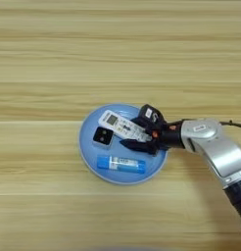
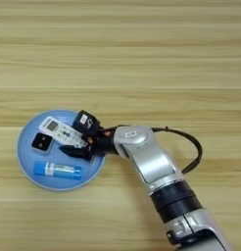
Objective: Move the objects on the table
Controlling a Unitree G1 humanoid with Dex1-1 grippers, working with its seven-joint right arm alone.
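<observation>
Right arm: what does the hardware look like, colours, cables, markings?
The right arm has a silver forearm shell with a small label near the wrist, a black ribbed collar further back, and a black cable looping off its side. The right gripper is black, with orange accents at the wrist and a white marking on top.

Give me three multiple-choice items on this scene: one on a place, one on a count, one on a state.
1. Where does the tube lie?
A. on the bare table
B. on the plate's near side
C. across the remote

2. How many things lie on the plate?
A. three
B. one
C. five

3. How stands the gripper?
A. raised far from the plate
B. fingers either side of the remote's right end
C. holding the block

Key: 1 B, tube lies nearest the camera on the plate; 2 A, remote, block, tube; 3 B, one finger above, one below the remote.
</observation>
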